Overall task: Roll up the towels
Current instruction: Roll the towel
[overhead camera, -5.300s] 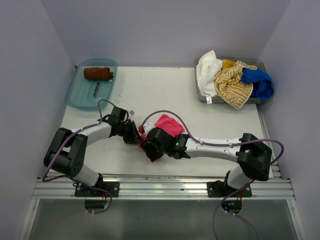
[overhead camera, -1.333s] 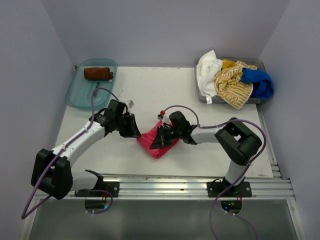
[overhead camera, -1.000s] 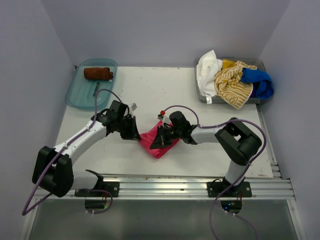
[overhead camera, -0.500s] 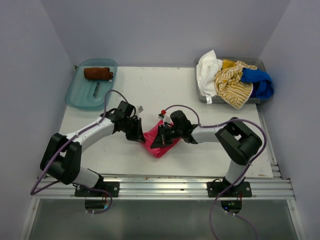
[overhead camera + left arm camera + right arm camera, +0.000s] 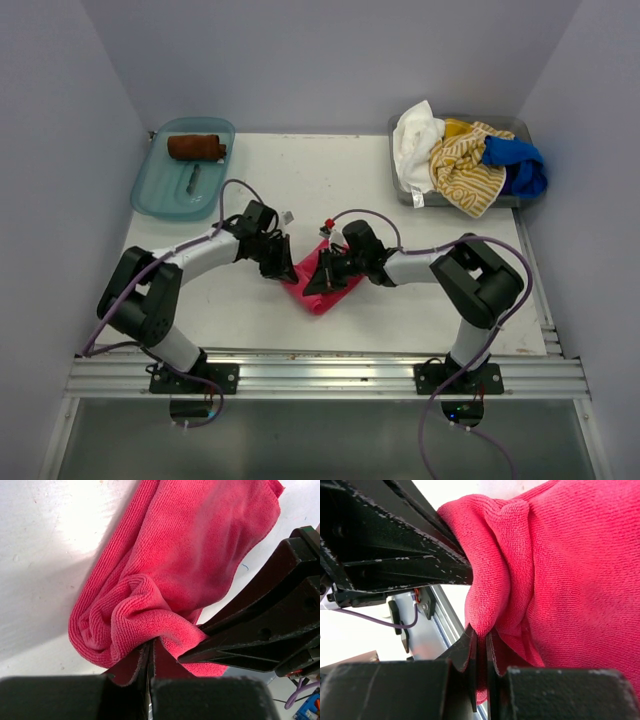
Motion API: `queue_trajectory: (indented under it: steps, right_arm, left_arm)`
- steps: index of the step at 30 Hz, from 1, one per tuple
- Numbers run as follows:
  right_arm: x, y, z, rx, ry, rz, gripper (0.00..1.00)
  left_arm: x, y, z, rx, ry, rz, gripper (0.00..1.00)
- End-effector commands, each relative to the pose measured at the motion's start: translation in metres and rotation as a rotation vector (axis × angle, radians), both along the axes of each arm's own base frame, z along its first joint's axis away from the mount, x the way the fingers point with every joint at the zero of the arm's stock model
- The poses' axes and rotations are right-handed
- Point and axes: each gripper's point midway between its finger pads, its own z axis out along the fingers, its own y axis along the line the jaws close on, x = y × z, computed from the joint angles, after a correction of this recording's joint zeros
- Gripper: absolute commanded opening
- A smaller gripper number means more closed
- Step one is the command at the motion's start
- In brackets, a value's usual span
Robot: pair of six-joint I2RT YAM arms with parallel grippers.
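The hot pink towel point(image 5: 322, 290) lies bunched on the white table between both grippers. My left gripper point(image 5: 286, 269) is shut at the towel's left side, and in the left wrist view its tips point(image 5: 150, 649) pinch a fold of the pink towel point(image 5: 190, 565). On the towel's right side my right gripper point(image 5: 318, 276) is shut, with a pleat of the pink towel point(image 5: 570, 580) caught between its jaws point(image 5: 481, 639). The two grippers almost touch. A rust-brown towel point(image 5: 196, 147) lies rolled in the teal tray point(image 5: 160, 195).
A grey bin point(image 5: 400, 188) at the back right holds a white towel point(image 5: 415, 140), a yellow-and-white striped towel point(image 5: 465, 168) and a blue towel point(image 5: 515, 160). A small dark object point(image 5: 194, 179) lies in the teal tray. Purple cables loop over both arms.
My left gripper has shifted right, closer to the right gripper, and the left arm's elbow has folded in. The pink towel is bunched tighter between the two grippers. The right arm has moved down and its gripper has closed on the towel.
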Motion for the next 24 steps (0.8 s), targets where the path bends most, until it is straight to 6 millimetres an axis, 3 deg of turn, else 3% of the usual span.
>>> queue_trajectory:
  steps: [1,6,7,8,9,10,13,18,21,22,24]
  right_arm:
    - [-0.003,-0.002,-0.005,-0.003,-0.001,0.018,0.0]
    - [-0.002,-0.014,-0.016,-0.087,-0.024,0.002,0.0]
    - [-0.001,-0.016,-0.009,-0.093,-0.051,-0.001,0.06]
    - [0.001,-0.02,-0.006,-0.113,-0.073,-0.012,0.21]
    - [0.002,-0.031,-0.012,-0.186,-0.091,-0.027,0.27]
    - [0.005,-0.033,0.003,-0.188,-0.141,-0.039,0.32]
    - [0.008,-0.052,0.011,-0.287,-0.209,-0.067,0.41]
    - [-0.002,-0.065,0.034,-0.364,-0.299,-0.035,0.42]
    - [-0.006,-0.059,0.049,-0.407,-0.402,-0.021,0.37]
    - [-0.012,-0.049,0.058,-0.396,-0.438,0.004,0.34]
    - [-0.016,-0.04,0.056,-0.411,-0.456,0.036,0.26]
  left_arm:
    - [0.021,-0.011,-0.004,-0.025,-0.064,-0.005,0.0]
    - [0.016,-0.009,-0.037,0.002,0.007,0.007,0.0]
    - [0.013,-0.008,-0.045,0.01,0.031,0.008,0.0]
    - [0.009,-0.006,-0.05,0.019,0.048,0.008,0.0]
    - [0.006,-0.004,-0.055,0.028,0.064,0.009,0.0]
    - [0.004,-0.003,-0.059,0.037,0.078,0.008,0.0]
    - [-0.003,0.001,-0.067,0.053,0.1,0.007,0.0]
    - [-0.01,0.004,-0.072,0.059,0.119,0.001,0.0]
    - [-0.011,0.005,-0.073,0.061,0.125,0.005,0.0]
    - [-0.011,0.004,-0.072,0.06,0.122,0.005,0.0]
    - [-0.01,0.003,-0.071,0.058,0.12,0.005,0.0]
